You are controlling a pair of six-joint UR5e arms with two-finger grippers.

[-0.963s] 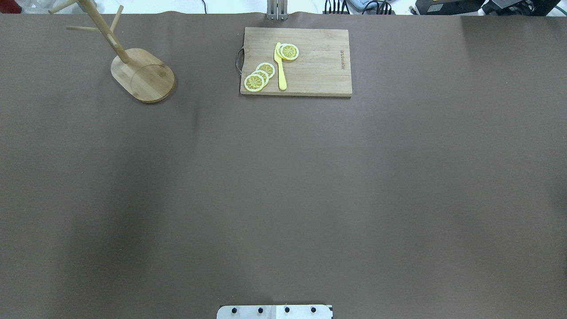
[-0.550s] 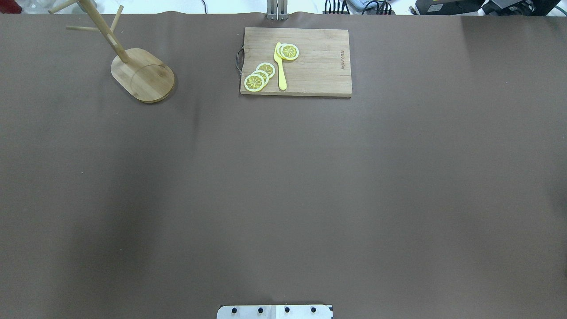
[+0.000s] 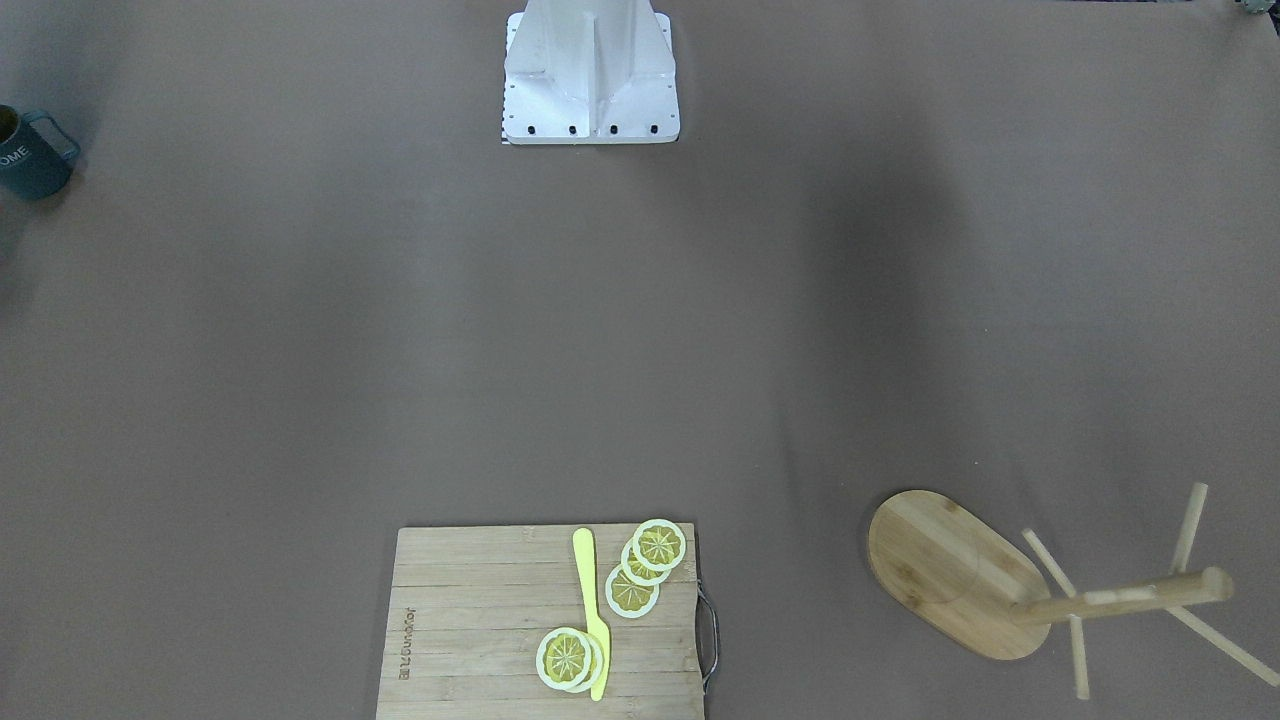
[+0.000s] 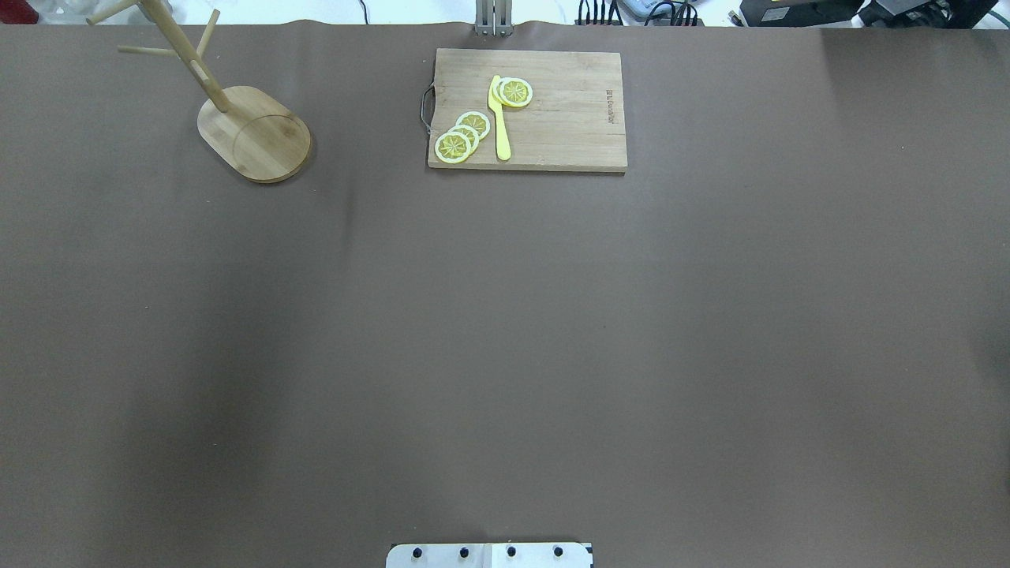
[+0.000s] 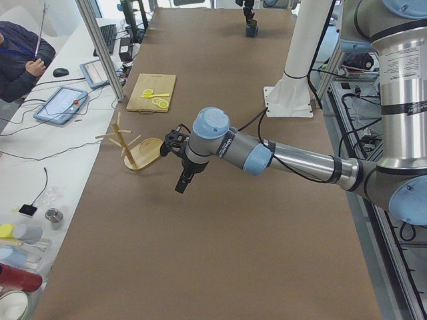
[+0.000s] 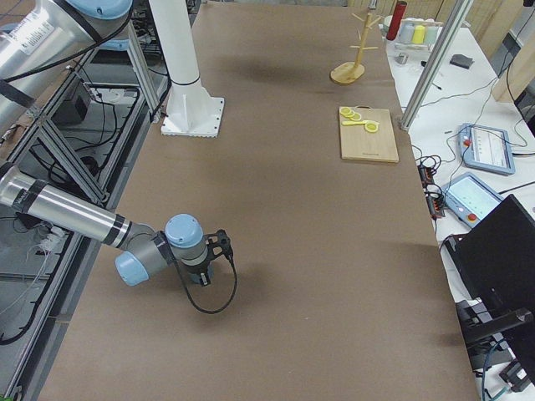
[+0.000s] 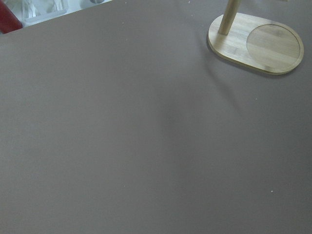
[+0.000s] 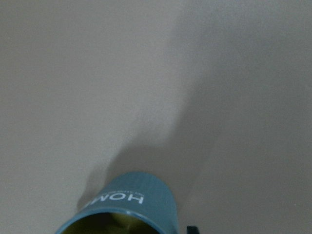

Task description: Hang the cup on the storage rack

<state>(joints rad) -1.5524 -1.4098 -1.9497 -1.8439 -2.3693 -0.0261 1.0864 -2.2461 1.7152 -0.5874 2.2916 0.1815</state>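
- Plainly, the cup [image 3: 30, 158] stands upright on the worktop [image 3: 640, 330], at the far edge on the robot's right, with its handle out to one side.
- The right claw [image 6: 222, 249] hangs close over it. Its wrist camera looks down on the cup's rim and pale lettering at the bottom of its view.
- I cannot tell how far this claw is spread. The cup sits on the worktop, so I judge it is not lifted.
- The rack [image 4: 254, 136] stands at the opposite side, on the robot's left and toward the operators' edge, well apart from the cup. Its pegs are bare.
- The left claw [image 5: 181, 185] hovers above bare worktop near the rack's base. Its opening cannot be told either, and I see nothing in it.
- Over the last second the overhead view shows no change: the rack has not shifted and no arm has entered.
- That suggests the task is at its start: the grasp comes first, then a long carry across the worktop.
- A cutting board [image 4: 564, 118] with lemon slices [image 4: 462, 136] and a yellow knife [image 4: 499, 118] lies between the two ends, and it too has not moved.
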